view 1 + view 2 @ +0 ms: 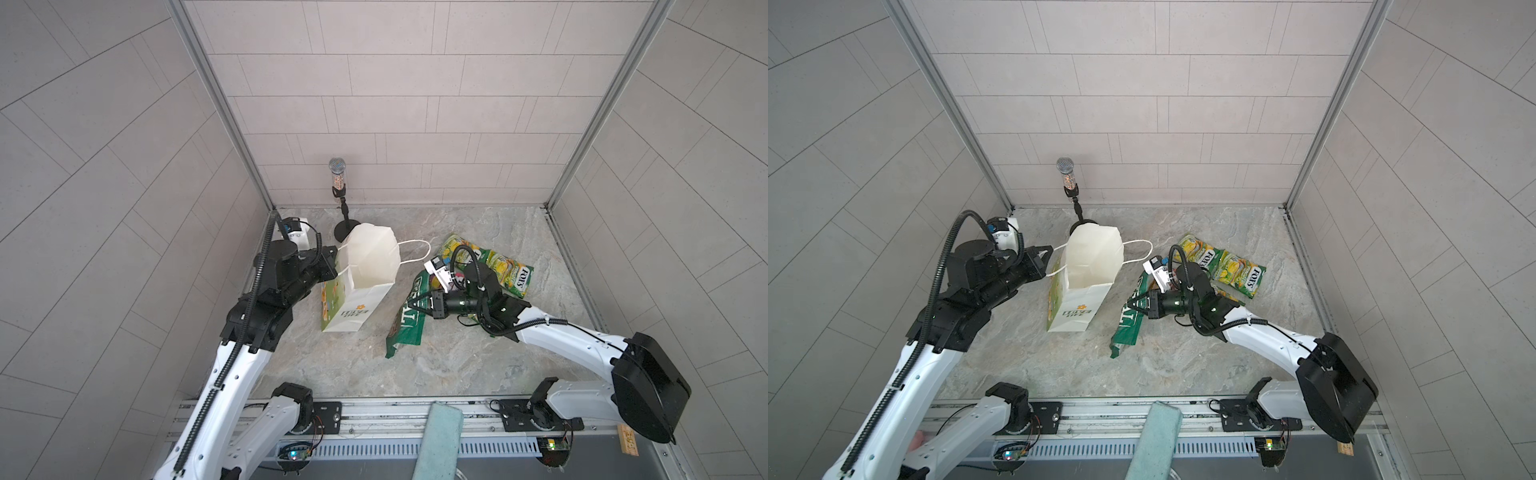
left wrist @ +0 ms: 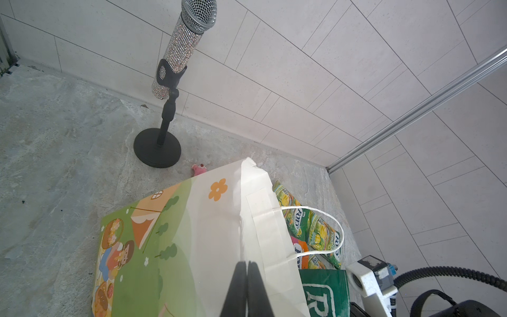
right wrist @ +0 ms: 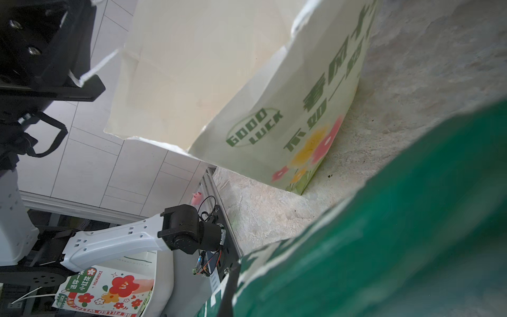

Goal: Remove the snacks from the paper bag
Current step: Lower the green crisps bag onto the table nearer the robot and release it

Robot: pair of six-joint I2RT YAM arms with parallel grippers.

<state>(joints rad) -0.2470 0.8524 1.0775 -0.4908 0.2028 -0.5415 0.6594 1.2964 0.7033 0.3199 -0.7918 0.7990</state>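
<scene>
On grey marbled tabletop (image 1: 457, 365), tiled walls (image 1: 395, 104) | left jaws pinch paper bag (image 1: 353, 307) | right jaws clamp crisp bag (image 1: 409, 326)

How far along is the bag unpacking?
Done: FOX'S packets lie beside the bag. In hand: right hand grips the crisp bag, already out; left hand pinches the bag's cord handle. To do: release the crisp bag; the bag looks empty.

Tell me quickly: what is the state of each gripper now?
Left gripper: shut on the paper bag, apparently by its cord handle.
Right gripper: shut on the green REAL crisp bag.
</scene>
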